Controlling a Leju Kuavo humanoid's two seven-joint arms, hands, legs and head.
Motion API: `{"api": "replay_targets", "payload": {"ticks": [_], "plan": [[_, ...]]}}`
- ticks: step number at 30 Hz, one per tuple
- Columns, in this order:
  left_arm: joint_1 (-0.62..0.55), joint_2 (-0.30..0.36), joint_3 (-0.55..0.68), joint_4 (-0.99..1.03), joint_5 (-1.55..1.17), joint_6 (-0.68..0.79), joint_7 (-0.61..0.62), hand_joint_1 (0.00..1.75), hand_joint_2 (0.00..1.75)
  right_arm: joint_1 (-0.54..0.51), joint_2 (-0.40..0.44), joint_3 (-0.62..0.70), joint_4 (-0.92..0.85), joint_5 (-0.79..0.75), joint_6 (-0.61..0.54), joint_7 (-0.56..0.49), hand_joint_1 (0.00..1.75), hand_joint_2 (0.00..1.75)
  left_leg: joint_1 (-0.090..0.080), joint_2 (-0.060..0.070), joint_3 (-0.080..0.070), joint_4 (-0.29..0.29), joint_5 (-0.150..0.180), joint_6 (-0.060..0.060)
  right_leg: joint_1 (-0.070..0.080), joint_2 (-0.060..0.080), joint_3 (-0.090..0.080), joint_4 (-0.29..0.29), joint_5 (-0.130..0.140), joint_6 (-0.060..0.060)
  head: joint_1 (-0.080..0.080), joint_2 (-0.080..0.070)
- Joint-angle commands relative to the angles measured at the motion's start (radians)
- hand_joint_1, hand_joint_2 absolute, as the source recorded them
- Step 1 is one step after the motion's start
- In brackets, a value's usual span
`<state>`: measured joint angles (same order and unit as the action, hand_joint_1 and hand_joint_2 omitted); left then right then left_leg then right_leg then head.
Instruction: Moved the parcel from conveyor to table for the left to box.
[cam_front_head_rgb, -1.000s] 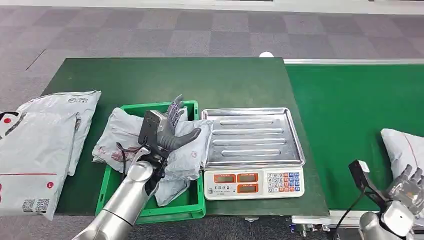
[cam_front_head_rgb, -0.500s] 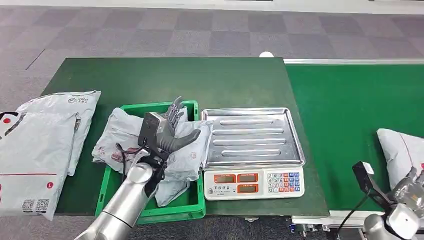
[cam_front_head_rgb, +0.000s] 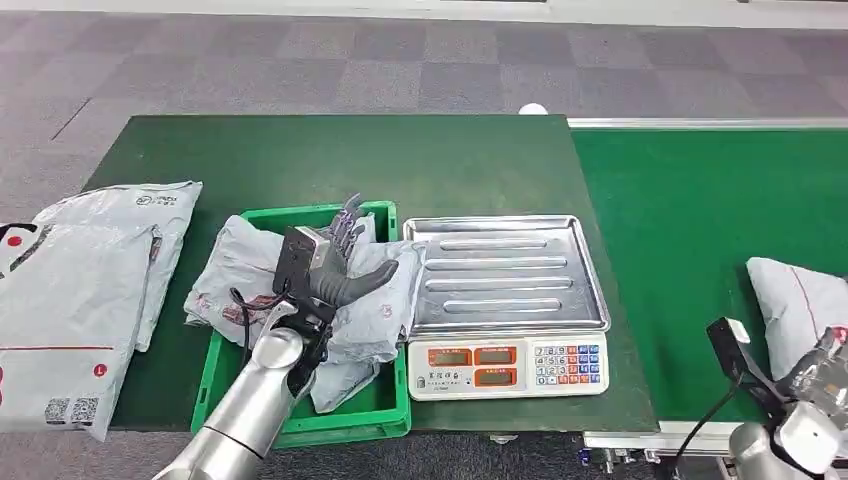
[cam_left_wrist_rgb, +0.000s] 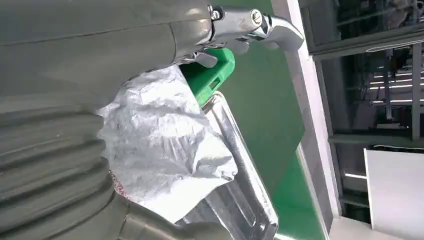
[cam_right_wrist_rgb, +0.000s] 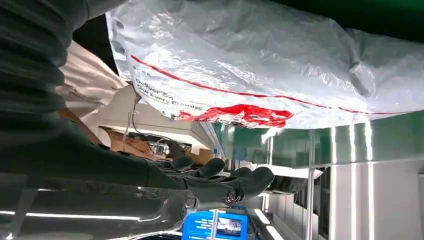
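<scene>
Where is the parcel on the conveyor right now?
In the head view the parcel lies on the green conveyor at the far right edge, just beyond the right hand and to the right of the scale.

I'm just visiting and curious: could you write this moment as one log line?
left hand: open, over parcels in green bin | right hand: open beside conveyor parcel, not gripping | scale tray: bare

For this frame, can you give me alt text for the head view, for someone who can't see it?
The robot's left hand hovers over crumpled grey parcels heaped in a green crate on a green table, beside a steel-tray scale. On the conveyor, another grey parcel lies by the right hand. Two flat mailers lie at the table's left end.
</scene>
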<state>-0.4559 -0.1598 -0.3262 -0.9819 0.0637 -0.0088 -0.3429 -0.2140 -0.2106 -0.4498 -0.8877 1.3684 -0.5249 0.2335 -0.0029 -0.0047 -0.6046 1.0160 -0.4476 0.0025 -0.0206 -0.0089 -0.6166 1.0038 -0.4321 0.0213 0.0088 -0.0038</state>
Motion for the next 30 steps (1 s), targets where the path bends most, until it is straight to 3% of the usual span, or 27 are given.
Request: {"api": "replay_targets", "payload": {"ticks": [1,4,8,13,17,20,30], "plan": [[-0.014,0.013,0.024,0.032,0.002,-0.003,0.003,0.00,1.75,-0.036,0.008,-0.014,0.043,-0.001,-0.001,-0.004,0.00,1.75,0.001,0.003,0.005,-0.002,-0.001,-0.001,0.002,0.004,0.004,-0.003,0.000,-0.002,0.000,0.000],[-0.007,0.013,0.029,0.018,0.002,-0.001,0.004,0.00,1.75,-0.048,0.006,-0.018,0.064,-0.018,-0.003,-0.013,0.00,1.75,0.001,0.003,0.003,-0.001,-0.001,-0.001,0.001,0.003,0.003,-0.002,0.000,-0.002,0.000,0.000],[-0.009,0.019,0.031,0.019,-0.001,-0.001,0.007,0.00,1.75,-0.076,0.014,-0.062,0.093,-0.221,0.148,-0.097,0.00,1.75,0.001,0.005,0.005,-0.003,-0.001,-0.001,0.002,0.005,0.004,-0.004,0.001,-0.002,0.000,0.000],[0.008,0.024,0.047,-0.007,-0.003,0.001,0.012,0.00,1.75,-0.067,-0.015,-0.032,0.081,-0.213,0.192,-0.075,0.00,1.75,0.000,0.002,0.002,-0.001,-0.001,-0.001,0.000,0.002,0.002,-0.001,0.000,-0.001,0.000,0.000],[0.004,0.023,0.056,-0.007,-0.010,-0.001,0.026,0.00,1.75,-0.050,-0.013,-0.023,0.074,-0.217,0.342,-0.016,0.00,1.75,0.001,0.003,0.004,-0.002,-0.001,-0.001,0.001,0.003,0.004,-0.003,0.000,-0.002,0.000,0.000],[-0.022,0.014,0.061,0.024,-0.016,-0.005,0.035,0.00,1.75,-0.072,-0.014,-0.031,0.149,-0.254,0.435,-0.035,0.00,1.75,0.001,0.002,0.004,-0.002,-0.001,-0.001,0.001,0.002,0.004,-0.002,0.000,-0.002,0.000,0.000],[-0.045,-0.029,0.048,0.071,-0.045,-0.016,0.035,0.00,1.75,-0.035,0.010,-0.035,0.164,-0.218,0.497,-0.013,0.00,1.75,0.002,-0.001,0.004,-0.001,-0.001,0.000,0.003,-0.001,0.005,-0.004,0.000,-0.001,0.000,0.000]]}}
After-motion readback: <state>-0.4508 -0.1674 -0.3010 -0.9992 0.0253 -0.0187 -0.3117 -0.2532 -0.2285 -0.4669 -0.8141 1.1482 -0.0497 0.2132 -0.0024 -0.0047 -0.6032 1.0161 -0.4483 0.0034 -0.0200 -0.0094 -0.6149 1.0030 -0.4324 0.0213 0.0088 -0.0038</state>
